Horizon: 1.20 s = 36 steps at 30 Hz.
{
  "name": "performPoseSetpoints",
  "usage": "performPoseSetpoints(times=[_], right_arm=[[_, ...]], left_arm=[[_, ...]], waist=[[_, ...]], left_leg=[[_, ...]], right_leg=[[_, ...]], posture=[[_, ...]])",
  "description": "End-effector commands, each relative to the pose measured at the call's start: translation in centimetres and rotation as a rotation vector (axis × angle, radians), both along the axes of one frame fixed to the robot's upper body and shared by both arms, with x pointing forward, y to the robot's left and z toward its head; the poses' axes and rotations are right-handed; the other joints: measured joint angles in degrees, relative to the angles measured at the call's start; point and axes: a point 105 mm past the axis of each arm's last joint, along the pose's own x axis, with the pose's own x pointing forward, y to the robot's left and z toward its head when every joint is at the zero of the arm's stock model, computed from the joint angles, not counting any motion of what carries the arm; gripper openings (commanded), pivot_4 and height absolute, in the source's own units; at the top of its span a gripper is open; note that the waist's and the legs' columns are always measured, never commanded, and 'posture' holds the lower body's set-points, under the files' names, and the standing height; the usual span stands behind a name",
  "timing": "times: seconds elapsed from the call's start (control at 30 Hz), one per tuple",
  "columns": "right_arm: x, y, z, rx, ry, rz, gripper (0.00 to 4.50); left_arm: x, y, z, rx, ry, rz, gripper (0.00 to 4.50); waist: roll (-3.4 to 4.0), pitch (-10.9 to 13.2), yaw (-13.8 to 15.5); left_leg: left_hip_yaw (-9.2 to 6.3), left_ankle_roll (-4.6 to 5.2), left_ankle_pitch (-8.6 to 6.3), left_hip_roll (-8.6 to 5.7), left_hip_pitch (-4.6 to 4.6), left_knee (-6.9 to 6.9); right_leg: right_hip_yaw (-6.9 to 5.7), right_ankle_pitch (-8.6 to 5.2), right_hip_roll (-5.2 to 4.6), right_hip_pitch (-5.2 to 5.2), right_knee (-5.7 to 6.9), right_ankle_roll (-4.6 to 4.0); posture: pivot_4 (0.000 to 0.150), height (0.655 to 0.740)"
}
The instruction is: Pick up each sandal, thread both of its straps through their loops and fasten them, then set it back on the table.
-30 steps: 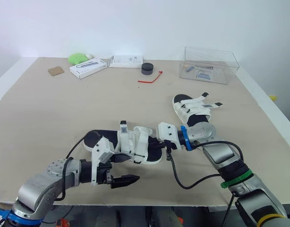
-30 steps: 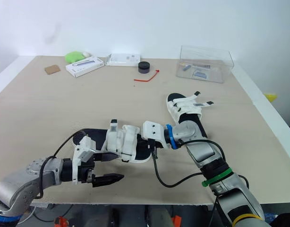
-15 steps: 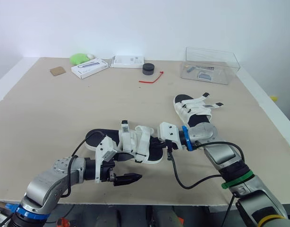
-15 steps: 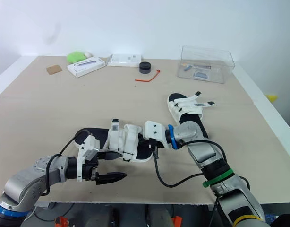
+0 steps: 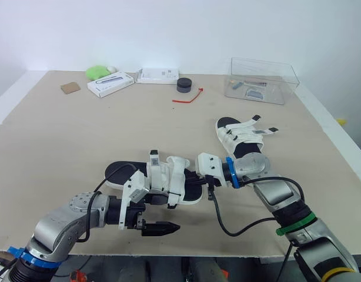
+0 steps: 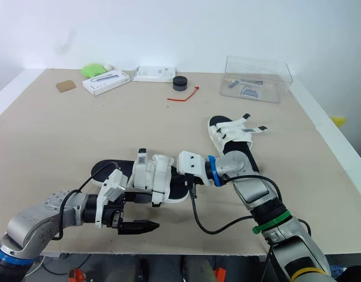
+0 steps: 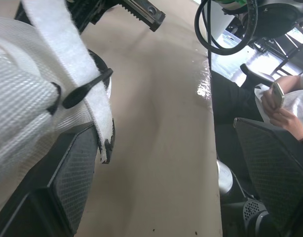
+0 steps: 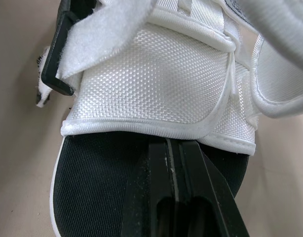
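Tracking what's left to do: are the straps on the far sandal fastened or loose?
Loose: on the far sandal, both strap ends stick out sideways, lying free.

- Pale wooden table point(image 5: 63, 135).
- Right: white-strapped black-soled sandal point(image 5: 242, 138); second such sandal point(image 5: 163, 179) near front edge.
- Far edge: clear plastic box point(image 5: 263, 81), red cord point(image 5: 188, 98), black disc point(image 5: 183, 85), flat white box point(image 5: 159, 76), long white box point(image 5: 110, 84), green lump point(image 5: 97, 73), brown card point(image 5: 69, 88).

White-strapped, black-soled sandal point(image 5: 176, 176) — red cord point(image 5: 188, 98), green object point(image 5: 97, 73), beige table point(image 5: 63, 135).
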Motion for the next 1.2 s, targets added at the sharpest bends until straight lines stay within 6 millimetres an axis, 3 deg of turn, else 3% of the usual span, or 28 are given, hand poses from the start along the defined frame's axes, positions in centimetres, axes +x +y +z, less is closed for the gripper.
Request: performPoseSetpoints(times=[0.03, 0.07, 0.17, 0.43, 0.47, 0.63, 0.93, 1.13, 1.17, 1.2], right_arm=[[-0.1, -1.0, -2.4, -0.093, 0.053, -0.032, 0.0], [-0.1, -1.0, -2.4, -0.093, 0.053, -0.031, 0.0], [-0.1, -0.9, -2.4, -0.091, 0.054, -0.031, 0.0], [-0.1, -1.1, -2.5, -0.094, 0.055, -0.035, 0.0], [-0.1, -1.0, -2.5, -0.094, 0.055, -0.035, 0.0], [-0.1, -1.0, -2.5, -0.093, 0.054, -0.035, 0.0], [0.2, -0.8, -2.5, -0.09, 0.052, -0.029, 0.0], [0.1, -0.5, -2.6, -0.087, 0.055, -0.02, 0.0], [0.1, -0.5, -2.6, -0.087, 0.055, -0.019, 0.0], [0.1, -0.5, -2.6, -0.087, 0.055, -0.019, 0.0]], left_arm=[[0.6, -0.4, 0.3, -0.014, -0.01, 0.016, 4.43], [0.8, -0.4, 0.2, -0.013, -0.005, 0.023, 4.43], [1.3, -0.6, 0.1, -0.017, 0.009, 0.05, 3.75], [0.6, -0.1, 0.2, -0.008, 0.024, 0.025, 0.32], [0.2, 0.1, 0.3, -0.006, 0.031, 0.015, 0.09], [-1.0, 0.7, 0.5, -0.007, 0.059, -0.008, 0.09], [-5.2, 2.1, 1.4, -0.009, 0.159, -0.072, 0.09], [-4.5, 2.5, 1.5, 0.027, 0.09, -0.037, 0.09], [-4.4, 2.5, 1.5, 0.036, 0.063, -0.043, 0.68], [-4.2, 2.4, 1.6, 0.046, 0.03, -0.049, 1.0]], waist=[[0.0, 0.0, 0.0], [0.0, 0.0, 0.0], [0.0, 0.0, 0.0], [0.0, 0.0, 0.0], [0.01, 0.0, 0.0], [0.01, 0.0, -0.1], [0.04, 0.0, -0.1], [0.06, 0.0, -0.1], [0.06, 0.0, -0.1], [0.06, 0.0, -0.1]], left_leg=[[0.01, 0.0, 0.0, 0.0, 0.0, 0.0], [0.01, 0.0, 0.0, -0.01, 0.0, 0.01], [0.01, 0.0, 0.0, -0.01, 0.0, 0.01], [0.01, 0.0, 0.0, 0.02, 0.01, 0.0], [0.01, 0.0, 0.0, 0.02, 0.01, 0.0], [0.01, -0.01, -0.01, 0.04, 0.0, -0.01], [0.01, -0.07, -0.08, 0.2, 0.01, -0.01], [0.0, -0.07, -0.08, 0.27, 0.05, -0.07], [0.0, -0.08, -0.08, 0.27, 0.04, -0.07], [0.0, -0.08, -0.08, 0.27, 0.04, -0.07]], right_leg=[[0.01, -0.02, 0.0, 0.0, 0.0, -0.03], [0.02, -0.02, -0.01, 0.01, 0.0, -0.03], [0.02, -0.01, 0.0, 0.0, 0.0, -0.01], [0.01, 0.01, 0.03, 0.0, 0.0, 0.02], [0.01, 0.01, 0.03, -0.01, 0.0, 0.01], [0.01, -0.04, 0.02, -0.02, 0.0, -0.06], [0.0, -0.11, 0.03, -0.07, 0.0, -0.15], [-0.03, -0.17, 0.18, -0.09, 0.01, -0.25], [-0.03, -0.17, 0.18, -0.09, 0.01, -0.26], [-0.02, -0.17, 0.17, -0.09, 0.01, -0.26]], posture=[[0.15, 0.74], [0.15, 0.74], [0.15, 0.74], [0.15, 0.74], [0.15, 0.74], [0.15, 0.74], [0.15, 0.74], [0.15, 0.74], [0.15, 0.74], [0.15, 0.74]])
